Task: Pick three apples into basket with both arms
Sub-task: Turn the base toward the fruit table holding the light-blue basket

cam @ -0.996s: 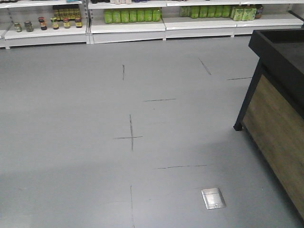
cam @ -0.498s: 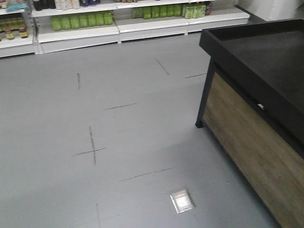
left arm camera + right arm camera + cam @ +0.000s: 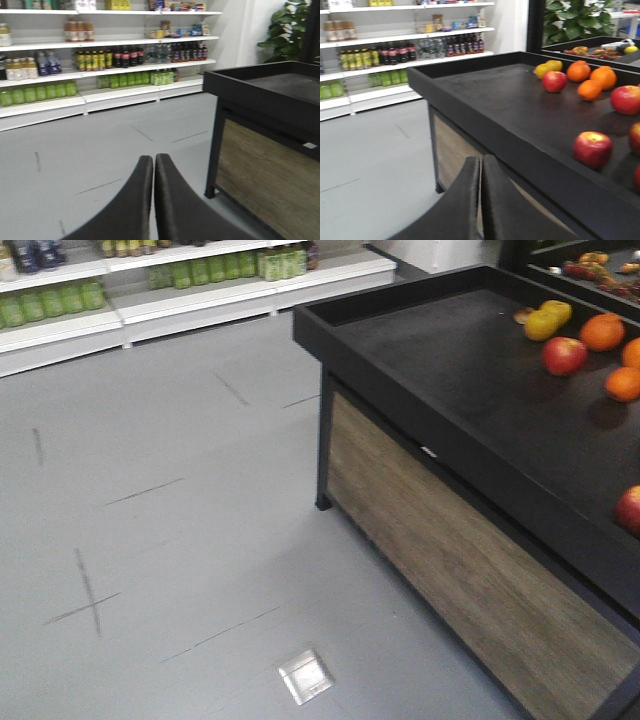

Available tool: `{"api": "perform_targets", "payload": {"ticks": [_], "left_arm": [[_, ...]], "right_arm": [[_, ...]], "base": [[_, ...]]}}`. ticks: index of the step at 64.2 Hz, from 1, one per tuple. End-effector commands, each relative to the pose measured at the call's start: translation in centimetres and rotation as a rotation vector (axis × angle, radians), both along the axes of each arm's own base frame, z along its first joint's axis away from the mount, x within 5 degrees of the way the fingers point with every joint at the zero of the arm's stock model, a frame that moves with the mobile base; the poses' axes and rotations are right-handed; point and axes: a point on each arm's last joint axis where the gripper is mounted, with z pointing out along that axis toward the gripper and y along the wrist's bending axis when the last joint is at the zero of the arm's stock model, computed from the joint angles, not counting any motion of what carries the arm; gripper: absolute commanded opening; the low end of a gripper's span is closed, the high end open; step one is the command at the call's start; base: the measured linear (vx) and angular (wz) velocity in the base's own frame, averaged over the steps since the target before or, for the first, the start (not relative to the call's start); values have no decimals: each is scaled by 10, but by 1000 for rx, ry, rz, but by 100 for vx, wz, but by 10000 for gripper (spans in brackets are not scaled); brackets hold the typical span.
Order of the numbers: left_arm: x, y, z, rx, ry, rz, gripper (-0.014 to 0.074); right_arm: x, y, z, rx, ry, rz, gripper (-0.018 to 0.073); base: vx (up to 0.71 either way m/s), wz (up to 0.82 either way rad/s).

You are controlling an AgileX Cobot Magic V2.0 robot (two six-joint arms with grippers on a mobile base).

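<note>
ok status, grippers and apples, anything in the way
Left gripper shut, empty, over floor. Right gripper shut, empty, short of the table. Apples untouched on it; basket not in view. Raised rim ahead, oranges among apples.

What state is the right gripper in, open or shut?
Shut. In the right wrist view the right gripper shows its two fingers pressed together, with nothing between them.

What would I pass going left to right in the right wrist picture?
drink shelves → right claw → red apple → orange → second red apple by the right edge
</note>
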Motion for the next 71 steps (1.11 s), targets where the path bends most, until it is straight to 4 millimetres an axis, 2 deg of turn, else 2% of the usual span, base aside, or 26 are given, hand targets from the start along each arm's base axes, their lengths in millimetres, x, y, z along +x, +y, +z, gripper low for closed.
{"api": "perform_targets", "payload": {"ticks": [1,71], "left_arm": [[-2,0,16,2,-115,3,-6],[-2,0,16,2,-115,3,-6]], "right_arm": [[0,0,3,-17,-69,-2,-5],[0,0,3,-17,-69,-2,-5]], "base": [[10,-40],[6,-51]]}}
